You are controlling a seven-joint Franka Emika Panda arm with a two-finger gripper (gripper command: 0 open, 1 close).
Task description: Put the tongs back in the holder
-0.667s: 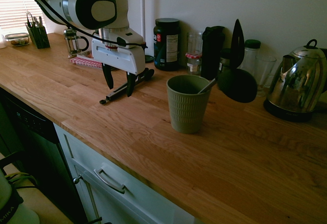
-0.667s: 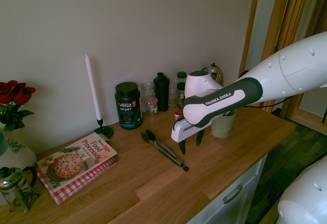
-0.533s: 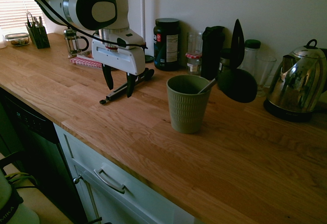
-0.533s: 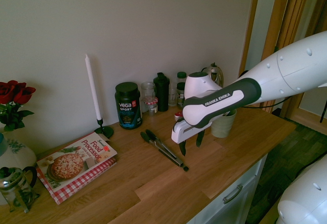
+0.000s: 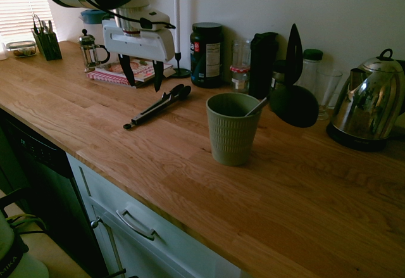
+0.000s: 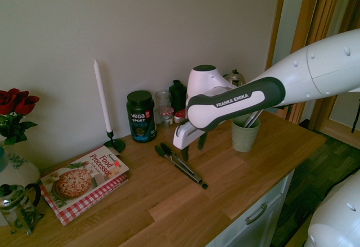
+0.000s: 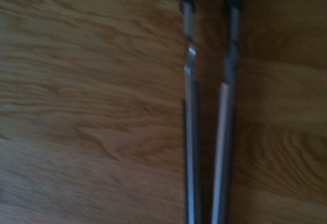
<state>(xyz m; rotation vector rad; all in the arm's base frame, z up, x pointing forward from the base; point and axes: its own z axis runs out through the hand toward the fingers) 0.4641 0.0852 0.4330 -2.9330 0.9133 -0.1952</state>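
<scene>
Arm [image 6: 230, 102]: "FRANKA EMIKA"; tub [image 6: 140, 116]: "Vega Sport", blurry.

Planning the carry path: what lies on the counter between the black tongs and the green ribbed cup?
Only bare wood between the long black tongs and the sage-green ribbed cup, per the first exterior view.

A steel kettle [image 5: 370, 104] is seen at right, a black supplement tub [image 5: 206, 54] at upper centre, a cookbook [image 6: 84, 178] at upper left.
</scene>
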